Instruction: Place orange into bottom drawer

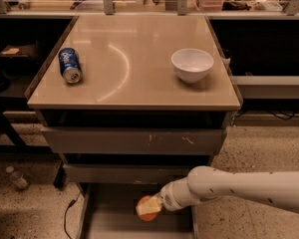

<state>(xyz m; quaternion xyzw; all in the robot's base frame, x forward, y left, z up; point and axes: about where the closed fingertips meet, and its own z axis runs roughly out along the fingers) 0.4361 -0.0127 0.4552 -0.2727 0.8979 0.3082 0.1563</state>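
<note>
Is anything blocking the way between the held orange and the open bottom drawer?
Nothing visible does. The claw grips the small round orange fruit over the pulled-out grey-brown metal bottom drawer, whose floor below looks bare.

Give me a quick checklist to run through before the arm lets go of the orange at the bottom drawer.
1. Bottom drawer pulled open: ok.
2. Orange held by the gripper: ok, the fingers are closed on it.
3. Orange over the drawer floor, between the side walls: ok.
4. Orange low enough to touch the drawer floor: cannot tell.
5. Soda can and bowl out of the arm's way: ok, both sit up on the tabletop.
</note>
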